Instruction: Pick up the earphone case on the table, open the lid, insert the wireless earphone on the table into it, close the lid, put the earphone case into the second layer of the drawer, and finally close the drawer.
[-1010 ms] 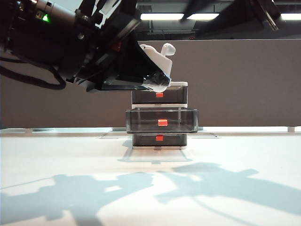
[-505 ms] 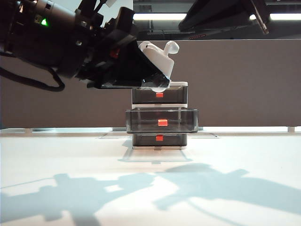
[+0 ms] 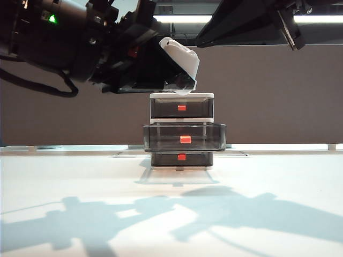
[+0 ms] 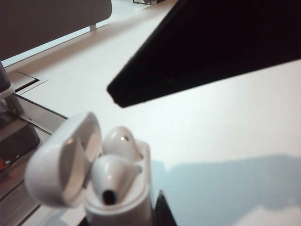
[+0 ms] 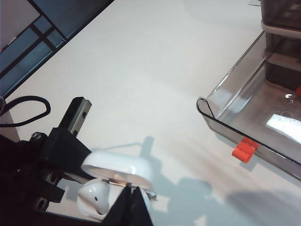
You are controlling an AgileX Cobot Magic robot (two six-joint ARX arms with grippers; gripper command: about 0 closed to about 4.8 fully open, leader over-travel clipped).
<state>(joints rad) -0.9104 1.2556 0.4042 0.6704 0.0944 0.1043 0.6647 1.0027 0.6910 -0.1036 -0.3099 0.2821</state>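
Above the table, in front of the drawer (image 3: 181, 96), my left gripper (image 3: 178, 80) is shut on the white earphone case (image 3: 181, 63). In the left wrist view the lid (image 4: 61, 162) stands hinged open beside the case body (image 4: 126, 209), which sits between the left gripper (image 4: 124, 220) fingers. Two wireless earphones (image 4: 113, 176) lie in the wells. My right gripper (image 5: 133, 207) is shut and empty, its tips just over the case's lid (image 5: 117, 168) and an earphone (image 5: 96, 197). Its black tips show in the exterior view (image 3: 203, 38) too. The second layer (image 3: 161, 136) is pulled out.
The three-tier drawer stands at the back middle of the white table (image 3: 268, 176). The open second layer's red tab (image 5: 244, 149) and tray wall (image 5: 221, 127) lie below and to one side of the held case. A grey partition (image 3: 278, 91) closes off the back.
The earphone that stuck up out of the case has gone down into it. The right gripper has shut and its arm has come lower. The left wrist has tipped the case.
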